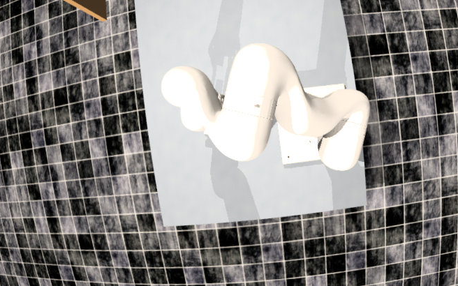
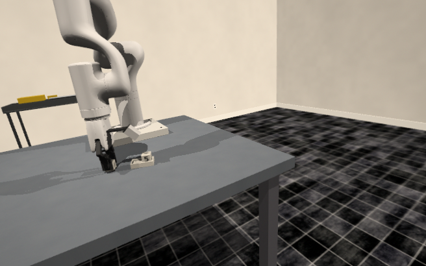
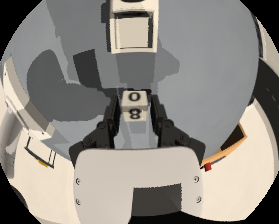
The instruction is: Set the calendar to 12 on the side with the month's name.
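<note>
Gripper (image 2: 108, 167) (image 3: 134, 103) at the left, about half open and gripping nothing, has its fingers either side of a loose cube (image 2: 113, 165) (image 3: 134, 100), whose faces read 0 and 8, upside down in the wrist view. Just to the right in the exterior view, the tray (image 2: 137, 165) (image 3: 133, 50) lies flat on the table (image 2: 188, 185) (image 3: 210, 75), its right end holding another cube (image 2: 146, 156) (image 3: 128, 6) showing 5

The small cream rectangular tray (image 2: 137, 165) (image 3: 134, 51) lies flat on the grey table (image 1: 195, 199) (image 2: 175, 191) (image 3: 215, 75). A cream cube with dark digits (image 2: 146, 155) (image 3: 134, 7) stands in one end, showing a 5 in the exterior view; the tray's other end is vacant. The second cream, dark-numbered cube (image 2: 113, 165) (image 3: 134, 98) is outside, near the tray, showing 0 and 8, and seems to sit level on the table.
</note>
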{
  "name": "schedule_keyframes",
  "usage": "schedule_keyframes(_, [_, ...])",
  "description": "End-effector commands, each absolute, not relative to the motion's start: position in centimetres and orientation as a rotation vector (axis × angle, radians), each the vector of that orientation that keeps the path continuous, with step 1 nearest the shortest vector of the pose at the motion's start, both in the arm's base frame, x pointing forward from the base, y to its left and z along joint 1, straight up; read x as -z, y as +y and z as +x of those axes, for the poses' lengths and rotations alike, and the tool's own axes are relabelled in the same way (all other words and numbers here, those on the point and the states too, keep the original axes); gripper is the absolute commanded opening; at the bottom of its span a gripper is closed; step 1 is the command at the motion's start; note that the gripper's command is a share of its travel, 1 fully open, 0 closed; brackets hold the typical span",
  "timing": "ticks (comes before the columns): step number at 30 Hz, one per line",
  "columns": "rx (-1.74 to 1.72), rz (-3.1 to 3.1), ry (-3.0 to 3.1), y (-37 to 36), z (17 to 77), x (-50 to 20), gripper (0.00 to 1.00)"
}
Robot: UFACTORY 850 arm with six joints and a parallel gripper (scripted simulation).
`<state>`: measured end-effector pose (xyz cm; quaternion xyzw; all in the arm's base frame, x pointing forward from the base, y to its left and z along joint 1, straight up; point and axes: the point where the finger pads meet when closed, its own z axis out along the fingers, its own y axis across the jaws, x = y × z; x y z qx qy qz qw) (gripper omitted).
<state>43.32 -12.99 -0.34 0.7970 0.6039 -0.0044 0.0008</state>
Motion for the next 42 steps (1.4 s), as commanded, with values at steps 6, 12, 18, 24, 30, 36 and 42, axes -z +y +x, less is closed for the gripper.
schedule_keyframes(6, [0.012, 2.502, 1.896, -13.01, 43.4, 0.29, 0.47])
schedule_keyframes(12, [0.012, 2.502, 1.896, -13.01, 43.4, 0.29, 0.27])
schedule_keyframes(18, [0.012, 2.502, 1.896, -13.01, 43.4, 0.29, 0.27])
schedule_keyframes(24, [0.012, 2.502, 1.896, -13.01, 43.4, 0.29, 0.27])
schedule_keyframes(30, [0.012, 2.502, 1.896, -13.01, 43.4, 0.29, 0.27])
schedule_keyframes(36, [0.012, 2.502, 1.896, -13.01, 43.4, 0.29, 0.27])
schedule_keyframes(42, [0.012, 2.502, 1.896, -13.01, 43.4, 0.28, 0.27])
